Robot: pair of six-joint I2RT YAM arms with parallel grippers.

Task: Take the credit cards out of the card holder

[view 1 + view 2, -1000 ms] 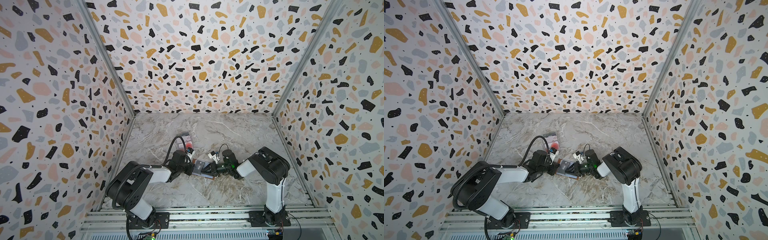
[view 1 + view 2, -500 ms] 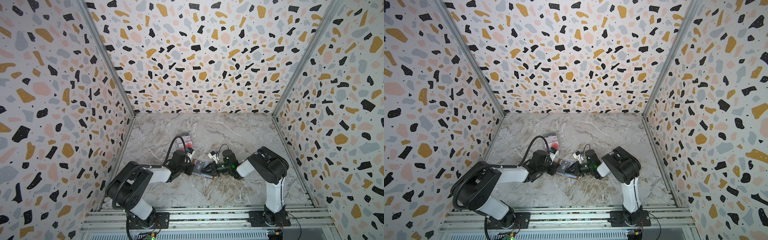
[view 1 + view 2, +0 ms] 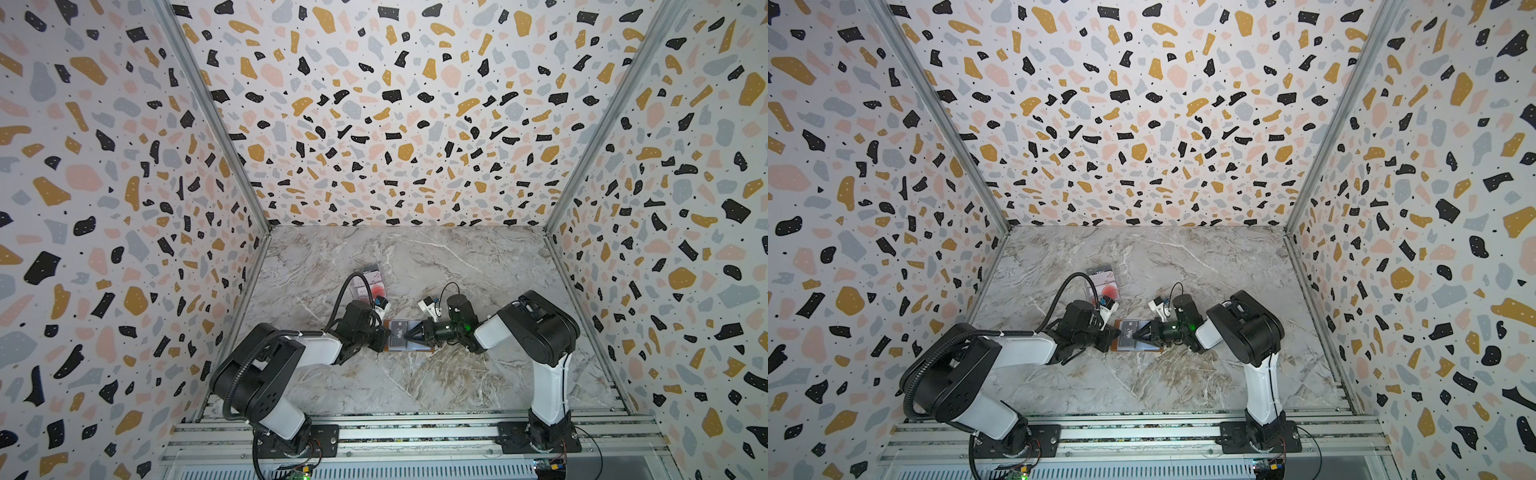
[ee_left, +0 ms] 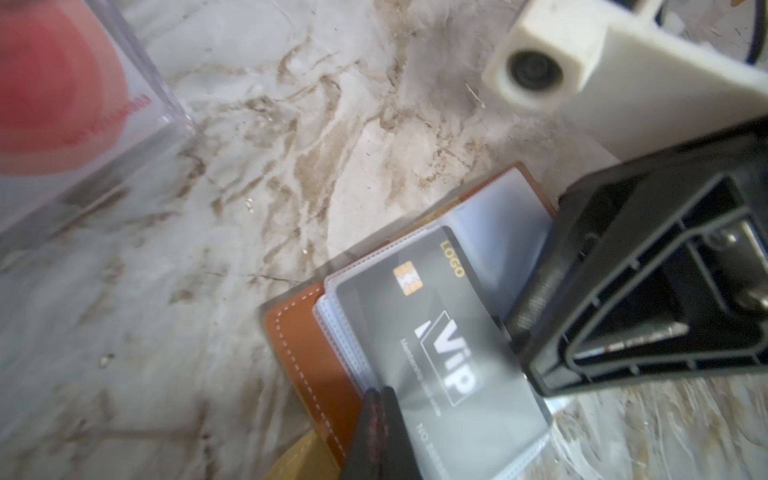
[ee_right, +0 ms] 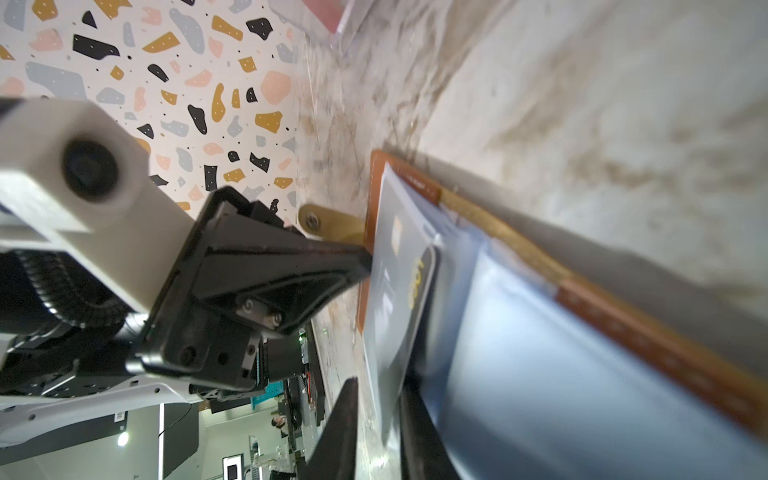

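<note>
- Progress, starting from the near side?
- Nothing of the task lies on the near stretch of the table (image 3: 415, 386). The work sits further in, where the card holder (image 3: 409, 351) lies open and flat between the two arms, tan cover down and clear sleeves (image 4: 511, 216) up.
- And the pincers?
- The left pincer (image 4: 379, 409) is closed on the holder's edge by the stitched leather; I judge that it pins the holder in place. The right pincer (image 5: 380, 388) comes in from the opposite side, jaws narrowly apart around the edge of a dark grey Vip card (image 4: 436, 340). One finger lies against the card and a sliver of table shows beside the other; whether it grips yet I cannot tell.
- Is that card out?
- Not by my reckoning; it lies on the stack of sleeves, and a hazy film over much of it suggests it sits in the top sleeve.
- Anything beyond?
- Past the left arm, well apart from the holder, a clear plastic case (image 3: 368, 286) holds a white card with a red circle (image 4: 54, 91), so that card is outside the holder. I would call the task part done, with the Vip card at least left to draw; whether the lower sleeves hold more is hidden.
</note>
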